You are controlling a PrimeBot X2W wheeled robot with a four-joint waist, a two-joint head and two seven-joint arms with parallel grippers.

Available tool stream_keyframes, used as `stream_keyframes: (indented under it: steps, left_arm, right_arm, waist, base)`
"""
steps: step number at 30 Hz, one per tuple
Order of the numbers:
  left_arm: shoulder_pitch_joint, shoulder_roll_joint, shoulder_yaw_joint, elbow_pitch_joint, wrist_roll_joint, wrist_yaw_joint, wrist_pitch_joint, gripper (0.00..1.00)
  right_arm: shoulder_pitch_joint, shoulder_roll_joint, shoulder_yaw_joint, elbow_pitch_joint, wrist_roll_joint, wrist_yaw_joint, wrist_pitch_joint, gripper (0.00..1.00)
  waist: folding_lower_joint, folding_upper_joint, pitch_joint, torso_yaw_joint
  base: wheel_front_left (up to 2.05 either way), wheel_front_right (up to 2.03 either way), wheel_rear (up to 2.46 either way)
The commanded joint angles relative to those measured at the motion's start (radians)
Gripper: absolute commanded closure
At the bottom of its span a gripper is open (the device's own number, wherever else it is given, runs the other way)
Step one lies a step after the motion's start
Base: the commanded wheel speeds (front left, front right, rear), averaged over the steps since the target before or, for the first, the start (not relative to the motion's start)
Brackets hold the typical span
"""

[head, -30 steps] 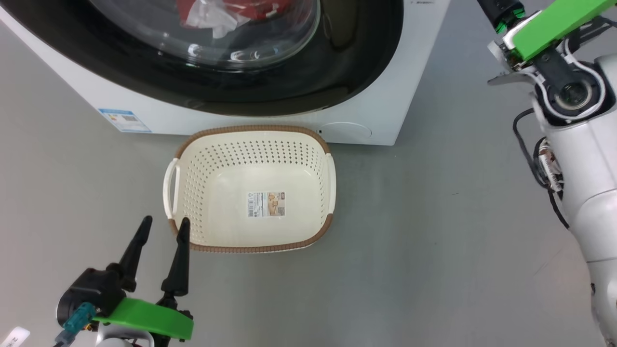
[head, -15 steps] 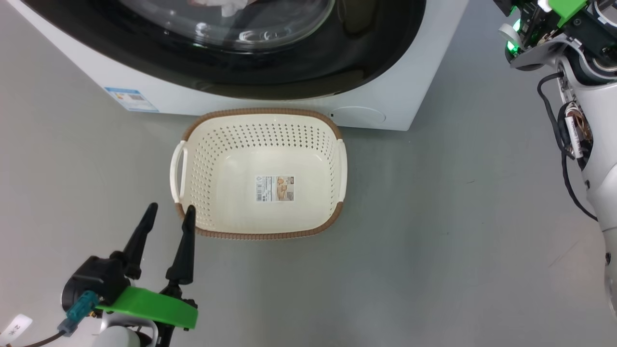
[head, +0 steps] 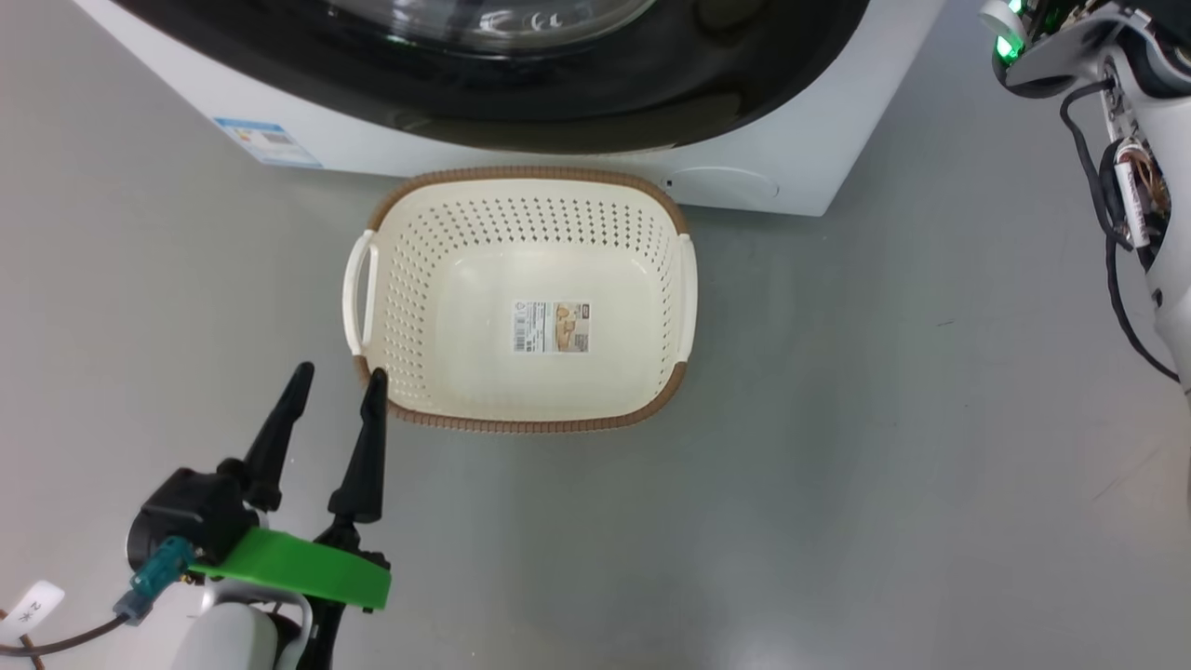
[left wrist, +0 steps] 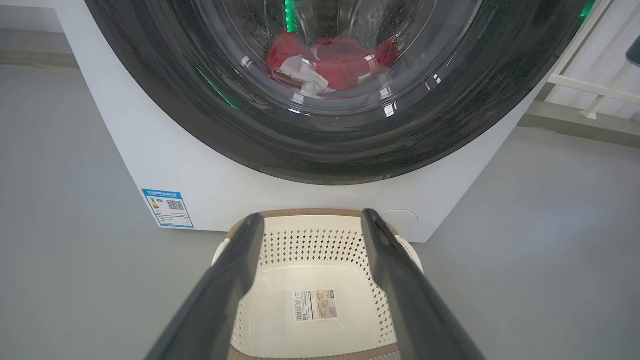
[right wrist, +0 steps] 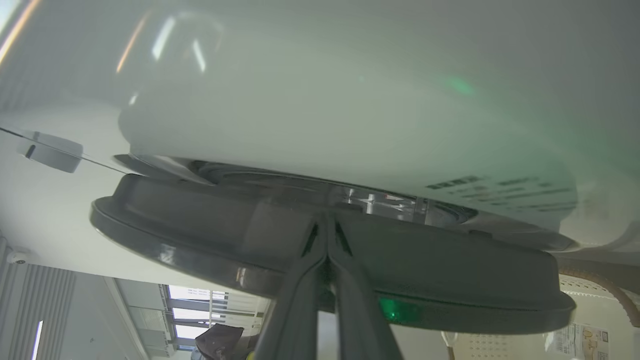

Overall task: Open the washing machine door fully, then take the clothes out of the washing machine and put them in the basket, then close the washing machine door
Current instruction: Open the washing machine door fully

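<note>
The washing machine (head: 800,130) stands at the top of the head view, its door (head: 651,93) showing a glossy black rim. Through the door's glass (left wrist: 330,45) the red and white clothes (left wrist: 345,62) lie in the drum. On the floor in front sits the cream basket (head: 526,174), with nothing in it but its paper label. My left gripper (head: 339,372) hovers open at the basket's near left corner, holding nothing. My right gripper (right wrist: 327,220) is shut, its tips at the narrow gap between the door's rim (right wrist: 200,235) and the machine's white front (right wrist: 350,100).
Grey floor surrounds the machine and basket. A small blue label (head: 268,142) is stuck low on the machine's front. My right arm's pale forearm with its cables (head: 1130,177) runs along the right edge of the head view.
The head camera has tilted, so machine and basket sit higher and further right in the picture. The right wrist has slid up out of the top corner. Left gripper unchanged.
</note>
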Motion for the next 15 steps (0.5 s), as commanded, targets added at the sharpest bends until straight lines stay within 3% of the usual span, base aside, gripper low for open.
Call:
stream_keyframes:
  steps: [1, 7, 15]
  left_arm:
    - [-0.026, 0.022, 0.031, -0.024, -0.008, -0.003, -0.012, 0.00]
    - [-0.053, 0.019, 0.027, -0.029, -0.015, -0.003, -0.012, 0.00]
    - [-0.053, 0.006, 0.027, -0.018, -0.011, -0.003, -0.012, 0.00]
  right_arm:
    - [-0.028, 0.017, 0.011, -0.013, -0.005, 0.002, 0.005, 1.00]
    - [-0.091, 0.036, 0.026, 0.052, -0.020, 0.002, 0.018, 1.00]
    - [-0.070, 0.043, 0.044, 0.033, -0.023, 0.002, 0.072, 1.00]
  waist:
    - [0.0000, 0.0000, 0.013, 0.009]
    - [0.0000, 0.0000, 0.040, 0.026]
    - [0.0000, 0.0000, 0.021, 0.036]
  base:
    - [0.00, 0.00, 0.00]
    - [0.00, 0.00, 0.00]
    - [0.00, 0.00, 0.00]
